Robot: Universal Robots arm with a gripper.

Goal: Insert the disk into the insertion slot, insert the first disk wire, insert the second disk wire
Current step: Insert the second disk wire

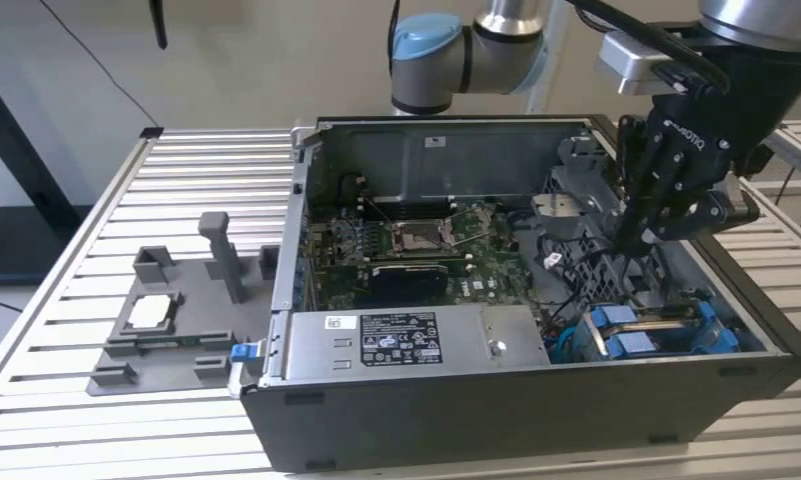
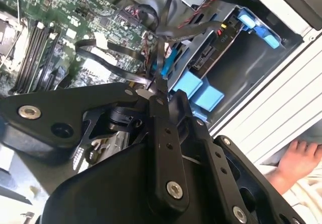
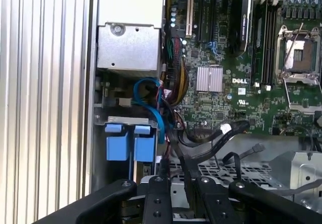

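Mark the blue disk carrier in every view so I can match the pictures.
Exterior view: blue disk carrier in the case's near corner, at the exterior view's right.
Second wrist view: its blue tabs sit beside the case's outer wall.
First wrist view: its blue tabs lie between the slatted table and the motherboard.
Shared landmark: the green motherboard, in all three.

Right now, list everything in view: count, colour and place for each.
computer case: one, dark grey, open, on slatted table
motherboard: one, green, inside case
processor socket: one, silver, on motherboard
power supply box: one, grey, case's near wall
insertion slot: one, grey with blue fittings, case corner
cables: several black, one blue, beside slot
fixture tray: one, grey, exterior view's left
person's hand: one, outside case
arm: one, silver-blue, above case
claw: one, black, inside case near slot
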